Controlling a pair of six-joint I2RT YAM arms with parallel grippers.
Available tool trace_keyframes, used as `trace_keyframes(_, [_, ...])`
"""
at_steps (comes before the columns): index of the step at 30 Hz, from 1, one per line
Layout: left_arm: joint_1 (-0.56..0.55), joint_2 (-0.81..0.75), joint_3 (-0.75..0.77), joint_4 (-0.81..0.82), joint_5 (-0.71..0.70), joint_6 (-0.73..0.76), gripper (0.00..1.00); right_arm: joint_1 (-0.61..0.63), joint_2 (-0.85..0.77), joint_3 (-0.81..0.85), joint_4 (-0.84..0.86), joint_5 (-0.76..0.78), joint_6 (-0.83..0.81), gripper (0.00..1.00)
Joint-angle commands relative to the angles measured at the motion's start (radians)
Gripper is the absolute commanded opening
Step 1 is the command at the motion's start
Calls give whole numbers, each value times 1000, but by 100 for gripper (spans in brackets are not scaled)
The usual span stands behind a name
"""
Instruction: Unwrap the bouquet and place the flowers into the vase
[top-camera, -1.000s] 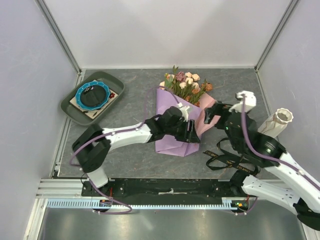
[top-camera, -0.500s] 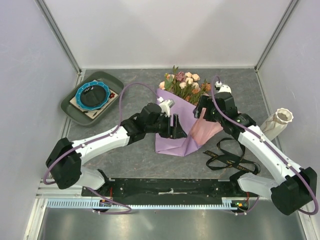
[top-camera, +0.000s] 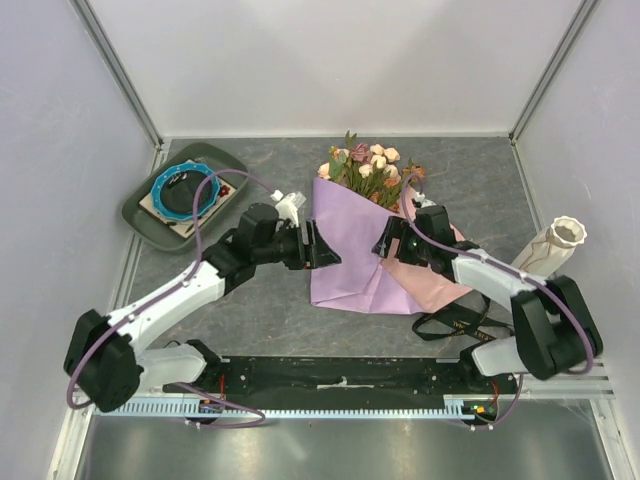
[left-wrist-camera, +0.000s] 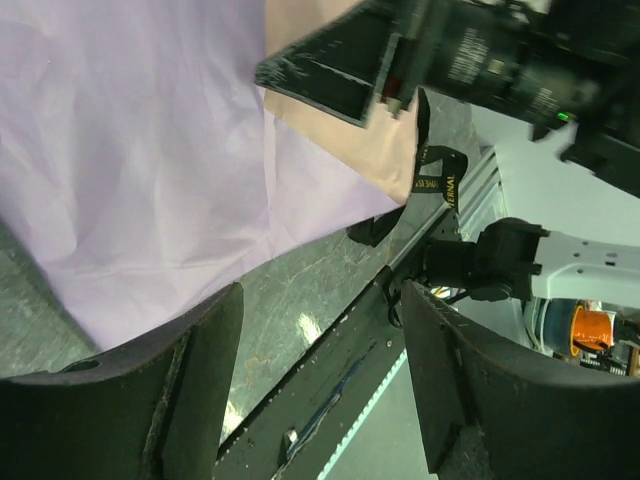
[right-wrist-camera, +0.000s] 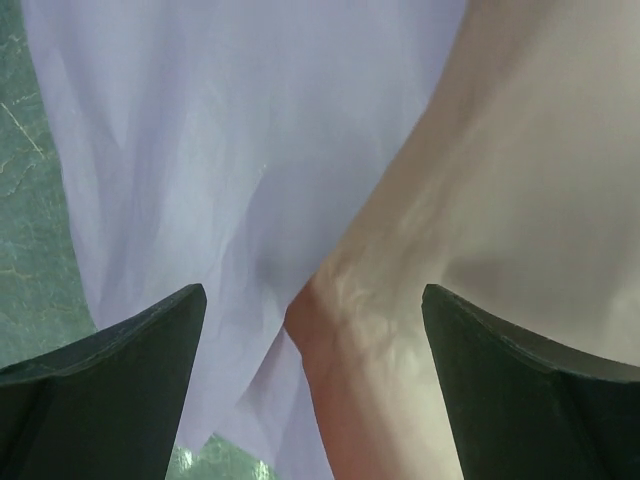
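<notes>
Left jaws have pulled back left off the bouquet (top-camera: 350, 255) paper, spread and empty, while right jaws dropped spread over its pink flap; wrap still lies folded mid-table, ribbon (top-camera: 450, 320) off, flowers (top-camera: 370, 165) at its far end, vase (top-camera: 553, 243) right, unfilled.

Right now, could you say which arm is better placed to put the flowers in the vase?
Probably the right: the right pincer hangs open over the paper near the flowers, and the vase is on that side, far from the left pincer.
</notes>
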Motion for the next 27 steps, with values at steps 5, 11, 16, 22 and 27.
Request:
trace_keyframes(5, [45, -189, -32, -102, -49, 4, 72, 27, 230, 63, 428, -313, 7, 93])
trace_keyframes(11, [48, -270, -9, -151, -92, 1, 72, 253, 278, 331, 273, -185, -48, 91])
trace_keyframes(16, [48, -370, -18, -165, -140, 0, 72, 424, 391, 555, 166, -22, -82, 93])
trace_keyframes(22, [48, -437, -63, -187, -166, -51, 72, 447, 647, 759, 255, -239, 9, 94])
trace_keyframes(27, [48, -450, -78, -199, -158, -66, 72, 356, 504, 622, 416, -407, 131, 93])
